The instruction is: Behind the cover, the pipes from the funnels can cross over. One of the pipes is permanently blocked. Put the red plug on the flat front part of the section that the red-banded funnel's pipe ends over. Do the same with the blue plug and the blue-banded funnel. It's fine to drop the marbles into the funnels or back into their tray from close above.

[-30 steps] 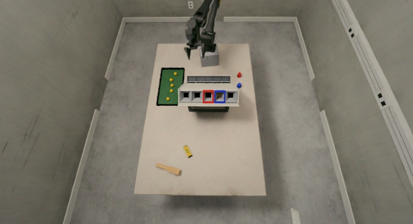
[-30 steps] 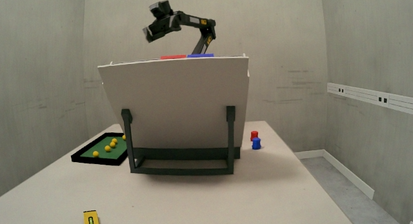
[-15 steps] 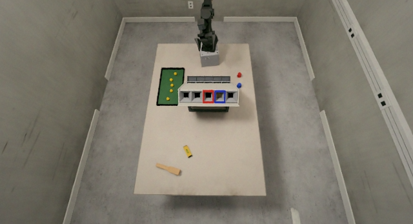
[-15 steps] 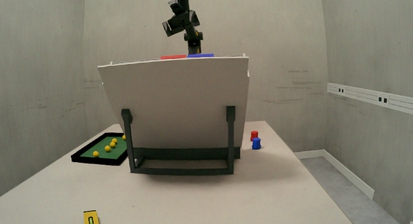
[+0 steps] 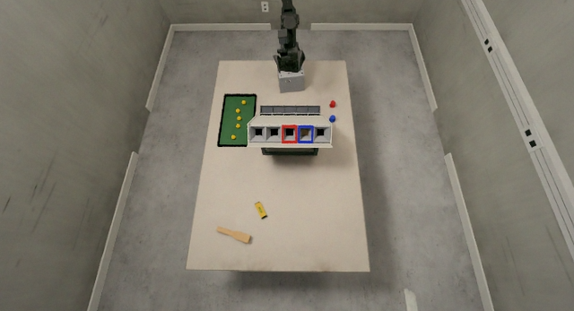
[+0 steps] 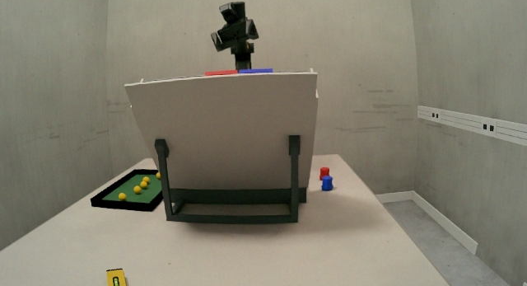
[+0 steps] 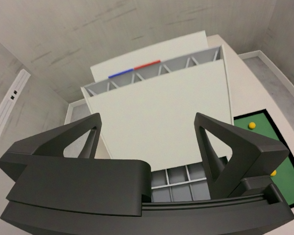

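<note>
The white covered stand (image 5: 290, 133) holds a row of funnels on top, among them a red-banded funnel (image 5: 289, 133) and a blue-banded funnel (image 5: 305, 133). Behind it lies the grey sectioned catch tray (image 5: 290, 109), also partly seen in the wrist view (image 7: 178, 183). The red plug (image 5: 333, 104) and the blue plug (image 5: 332, 118) stand on the table to the right of the stand, and both show in the exterior view: the red plug (image 6: 324, 172) and the blue plug (image 6: 327, 183). The green marble tray (image 5: 237, 120) holds several yellow marbles. My gripper (image 7: 147, 117) (image 6: 235, 30) is open and empty, high behind the stand, facing the cover (image 7: 159, 114).
The arm's grey base block (image 5: 291, 80) stands at the table's far edge behind the catch tray. A small yellow block (image 5: 260, 210) and a wooden spatula (image 5: 233, 234) lie on the near part of the table.
</note>
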`<state>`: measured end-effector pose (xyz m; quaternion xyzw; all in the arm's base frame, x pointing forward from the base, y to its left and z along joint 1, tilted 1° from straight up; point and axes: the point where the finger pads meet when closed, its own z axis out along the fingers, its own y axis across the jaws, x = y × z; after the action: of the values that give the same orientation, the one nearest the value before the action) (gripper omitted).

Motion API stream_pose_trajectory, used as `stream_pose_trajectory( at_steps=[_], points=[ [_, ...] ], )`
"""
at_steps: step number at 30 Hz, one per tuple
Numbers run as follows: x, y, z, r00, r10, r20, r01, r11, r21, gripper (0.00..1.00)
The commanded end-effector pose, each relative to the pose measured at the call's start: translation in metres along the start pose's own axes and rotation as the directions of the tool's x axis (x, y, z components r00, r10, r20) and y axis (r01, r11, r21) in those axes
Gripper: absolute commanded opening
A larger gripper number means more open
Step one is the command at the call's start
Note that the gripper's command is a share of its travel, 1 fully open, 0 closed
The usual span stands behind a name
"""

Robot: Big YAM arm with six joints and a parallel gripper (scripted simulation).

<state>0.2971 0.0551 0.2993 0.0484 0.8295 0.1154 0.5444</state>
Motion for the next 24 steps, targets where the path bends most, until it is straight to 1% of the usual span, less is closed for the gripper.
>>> stream_pose_trajectory(
  at_steps=[1, 9, 11, 24],
  points=[
    [0.009, -0.003, 0.004, 1.0, 0.009, 0.024, -0.009, 1.0, -0.004, 1.0],
    [0.042, -0.015, 0.021, 1.0, 0.008, 0.025, -0.008, 1.0, 0.001, 1.0],
    [0.042, -0.015, 0.021, 1.0, 0.008, 0.025, -0.008, 1.0, 0.001, 1.0],
    [0.1, -0.029, 0.043, 1.0, 0.0, -0.008, 0.0, 1.0, 0.004, 1.0]
  ],
)
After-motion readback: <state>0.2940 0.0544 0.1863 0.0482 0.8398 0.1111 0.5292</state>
